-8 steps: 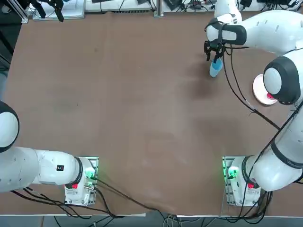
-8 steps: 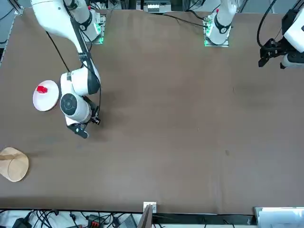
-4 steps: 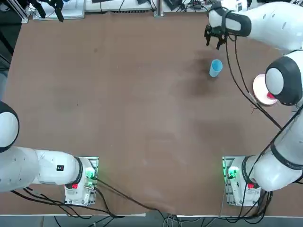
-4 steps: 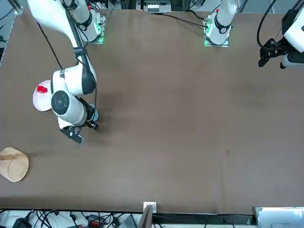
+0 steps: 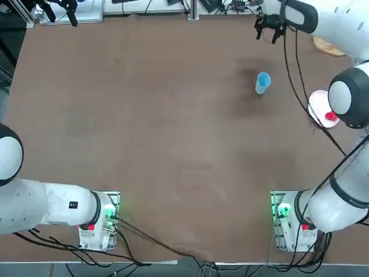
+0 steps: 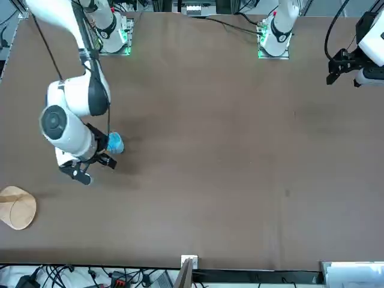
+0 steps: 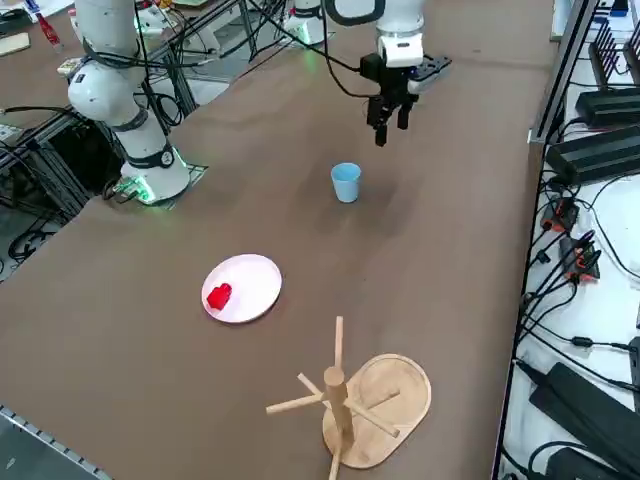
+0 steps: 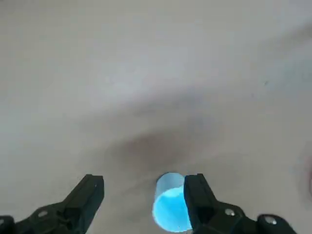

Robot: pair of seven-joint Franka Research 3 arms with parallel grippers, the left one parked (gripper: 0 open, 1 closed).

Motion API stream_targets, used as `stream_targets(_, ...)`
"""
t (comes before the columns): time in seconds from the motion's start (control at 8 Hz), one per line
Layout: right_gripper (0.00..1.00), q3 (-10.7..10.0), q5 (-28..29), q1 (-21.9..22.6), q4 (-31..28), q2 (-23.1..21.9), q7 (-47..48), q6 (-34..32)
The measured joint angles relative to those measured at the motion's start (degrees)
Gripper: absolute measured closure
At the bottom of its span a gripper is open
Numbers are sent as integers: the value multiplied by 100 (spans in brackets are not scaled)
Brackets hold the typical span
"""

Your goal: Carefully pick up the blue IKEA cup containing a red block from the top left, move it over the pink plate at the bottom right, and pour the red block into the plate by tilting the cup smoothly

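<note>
The blue IKEA cup (image 5: pixel 263 82) stands upright on the brown table, alone; no block shows inside it in the right side view (image 7: pixel 346 183). The red block (image 7: pixel 218 296) lies on the pink plate (image 7: pixel 243 288). In the top view the block (image 5: pixel 331 117) and plate (image 5: pixel 319 105) sit partly under the arm's elbow. My right gripper (image 5: pixel 268 32) hangs open and empty in the air above the table, past the cup toward the far edge (image 7: pixel 390 125). In the wrist view the cup (image 8: pixel 170 207) shows below, beside one finger (image 8: pixel 197 195). In the front view the arm hides the plate; the cup (image 6: pixel 114 144) peeks out beside the gripper (image 6: pixel 94 169).
A tan wooden mug tree on an oval base (image 7: pixel 350 400) stands near the table's right edge beyond the plate, also seen at the far right corner (image 5: pixel 328 46). Cables hang from the right arm over the area between cup and plate.
The gripper opened and let go of the cup, then rose and drew away toward the far edge. The cup stays upright where it was set down.
</note>
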Motion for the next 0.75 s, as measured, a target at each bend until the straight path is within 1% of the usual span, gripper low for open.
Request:
stream_targets(0.25, 0, -2, 0, -340, 383, -25, -1168, -496)
stream_targets(0.38, 0, 20, 0, -576, 479, -102, -1697, -727)
stream_targets(0.5, 0, 106, 0, -877, 523, -234, -2038, -966)
stream_targets(0.75, 0, 529, 18, -1588, 548, -645, -2218, -1485)
